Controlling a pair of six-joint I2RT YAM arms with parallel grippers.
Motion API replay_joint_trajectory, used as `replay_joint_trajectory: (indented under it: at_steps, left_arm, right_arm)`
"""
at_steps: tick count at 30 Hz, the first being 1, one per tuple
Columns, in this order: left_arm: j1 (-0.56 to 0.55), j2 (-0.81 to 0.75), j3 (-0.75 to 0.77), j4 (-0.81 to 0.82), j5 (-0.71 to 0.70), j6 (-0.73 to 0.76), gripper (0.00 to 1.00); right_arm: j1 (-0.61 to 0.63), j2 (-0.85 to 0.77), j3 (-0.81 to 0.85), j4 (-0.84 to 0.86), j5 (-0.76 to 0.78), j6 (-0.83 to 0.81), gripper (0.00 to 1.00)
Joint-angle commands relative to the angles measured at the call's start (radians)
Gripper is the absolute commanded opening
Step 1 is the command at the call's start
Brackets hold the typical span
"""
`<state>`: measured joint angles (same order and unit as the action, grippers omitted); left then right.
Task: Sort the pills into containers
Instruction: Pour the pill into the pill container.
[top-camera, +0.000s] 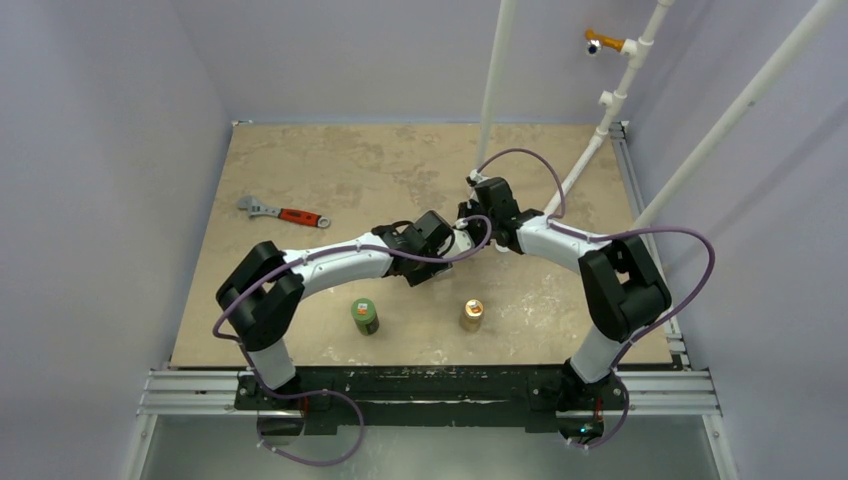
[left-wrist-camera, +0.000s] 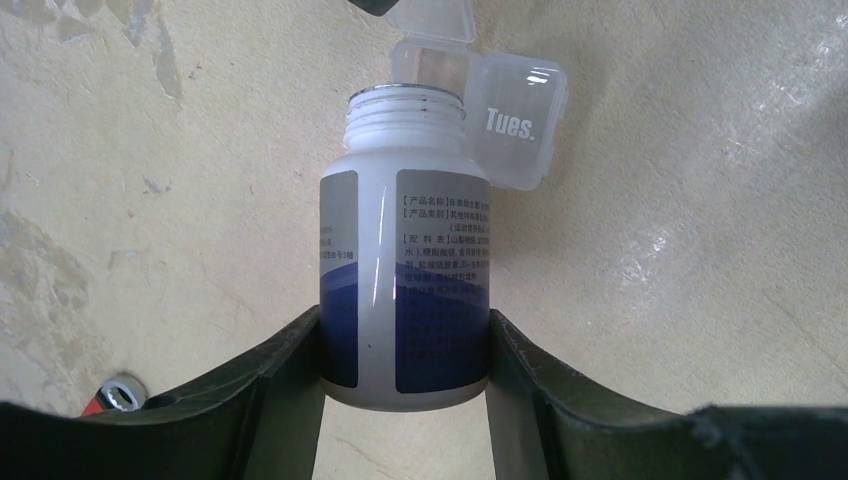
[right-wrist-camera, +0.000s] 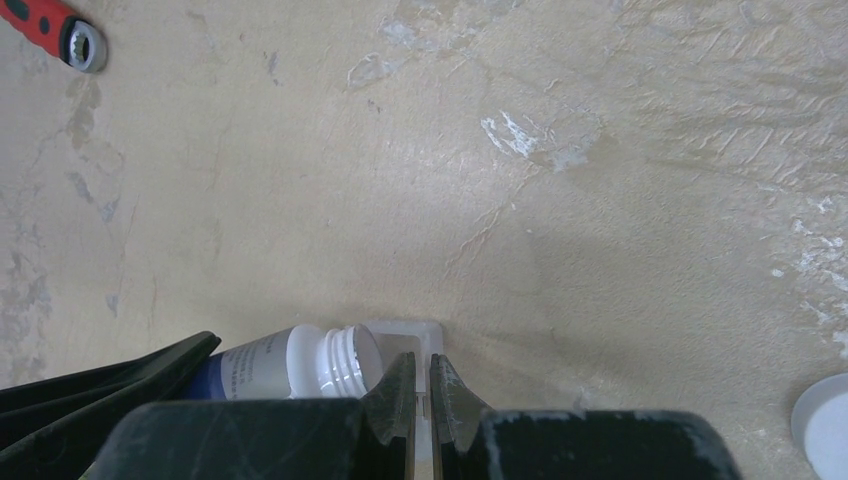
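Note:
My left gripper is shut on a white bottle with a blue label, gripping it near the base. The bottle is uncapped and lies tilted, its open mouth against the container, a small clear case marked "Tues.". The case's lid stands open. My right gripper is shut on that thin clear lid, just beside the bottle's neck. From above, both grippers meet at the table's middle. No pills show in any view.
A green bottle and a tan-orange bottle stand near the front of the table. A red-handled wrench lies at the left. A white cap lies to the right of my right gripper. White poles rise at the back right.

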<state>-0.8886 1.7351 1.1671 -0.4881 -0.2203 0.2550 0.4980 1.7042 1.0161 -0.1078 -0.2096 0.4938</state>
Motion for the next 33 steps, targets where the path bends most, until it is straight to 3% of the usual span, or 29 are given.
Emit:
replay_joint_trajectory:
  at_steps: [1, 33]
  left_arm:
    - [-0.012, 0.008, 0.039, -0.01, -0.026, 0.022, 0.0]
    - [-0.066, 0.04, 0.069, -0.046, -0.105, 0.061, 0.0]
  right_arm:
    - [-0.003, -0.044, -0.011, 0.009, -0.008, -0.001, 0.0]
    - [-0.004, -0.055, -0.016, 0.014, -0.004, -0.001, 0.0]
